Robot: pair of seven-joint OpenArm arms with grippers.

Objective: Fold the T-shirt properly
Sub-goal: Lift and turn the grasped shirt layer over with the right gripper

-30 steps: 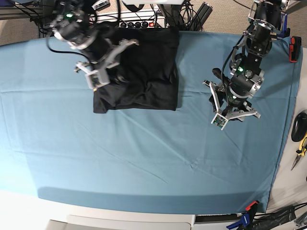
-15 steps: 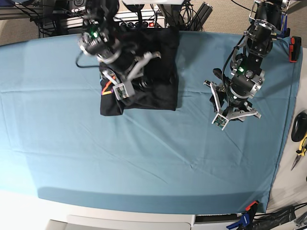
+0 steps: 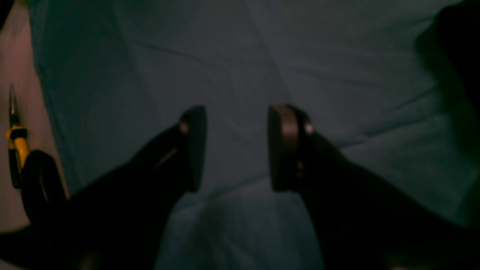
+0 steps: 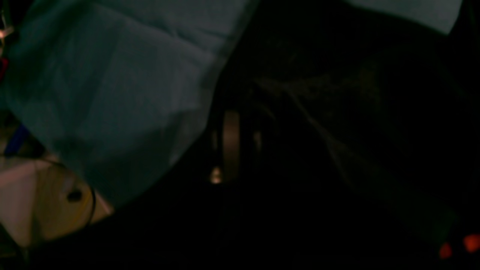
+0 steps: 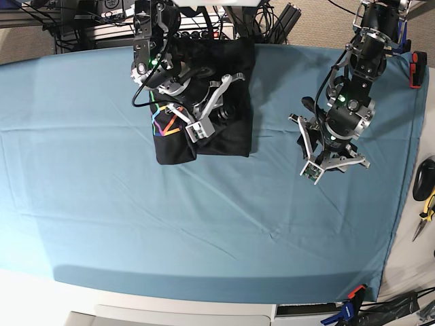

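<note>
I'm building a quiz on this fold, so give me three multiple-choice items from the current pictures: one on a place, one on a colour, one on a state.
1. Where does the T-shirt lie on the teal table cloth?
A. By the far edge
B. At the near edge
C. Under the left gripper

2. What shows on the turned-over flap of the shirt?
A. A white stripe
B. Rainbow-coloured lines
C. Nothing but black

3. How is the left gripper?
A. Shut on the shirt
B. Shut on the cloth
C. Open, holding nothing

Answers:
1. A, the base view shows it up against the far edge, under the right gripper.
2. B, coloured lines show at the flap's left side.
3. C, its wrist view shows bare cloth between parted jaws.
</note>
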